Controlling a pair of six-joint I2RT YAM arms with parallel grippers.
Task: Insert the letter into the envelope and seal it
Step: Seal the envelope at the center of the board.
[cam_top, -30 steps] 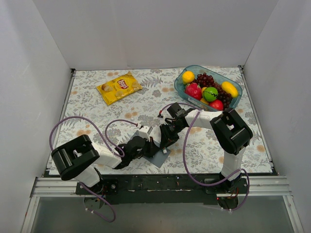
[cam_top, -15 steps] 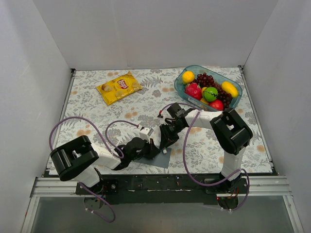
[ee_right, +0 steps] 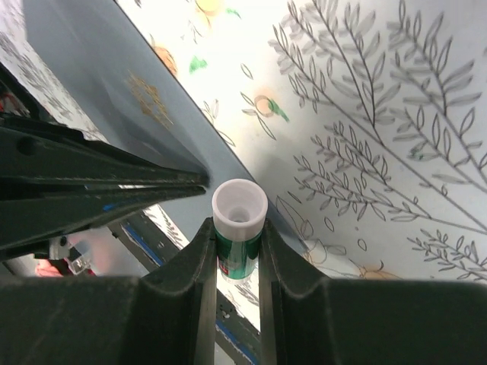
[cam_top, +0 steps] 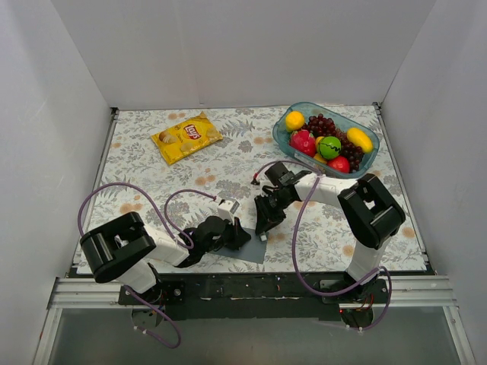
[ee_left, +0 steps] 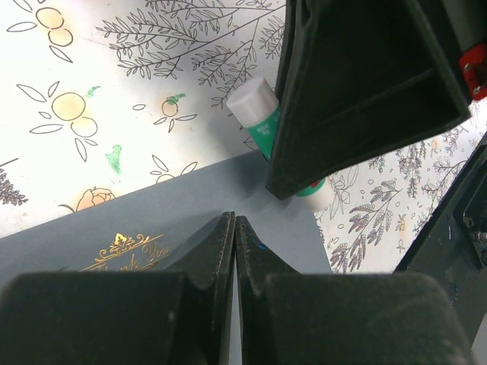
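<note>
The slate grey-blue envelope (cam_top: pixel 254 249) lies flat near the table's front edge; gold lettering shows on it in the left wrist view (ee_left: pixel 152 217), and it also shows in the right wrist view (ee_right: pixel 106 91). My left gripper (cam_top: pixel 241 236) (ee_left: pixel 234 220) is shut, its tips resting on the envelope. My right gripper (cam_top: pixel 265 226) (ee_right: pixel 234 223) is shut on a green glue stick with a white end (ee_right: pixel 239 217), held just over the envelope's right corner (ee_left: pixel 259 122). The letter is not in view.
A yellow crisp bag (cam_top: pixel 186 137) lies at the back left. A clear blue bowl (cam_top: pixel 368 163) of fruit stands at the back right. White walls enclose the flowered table. The black front rail runs close below the envelope.
My right gripper has moved slightly right and toward the front with the glue stick. My left gripper has stayed nearly still on the envelope.
</note>
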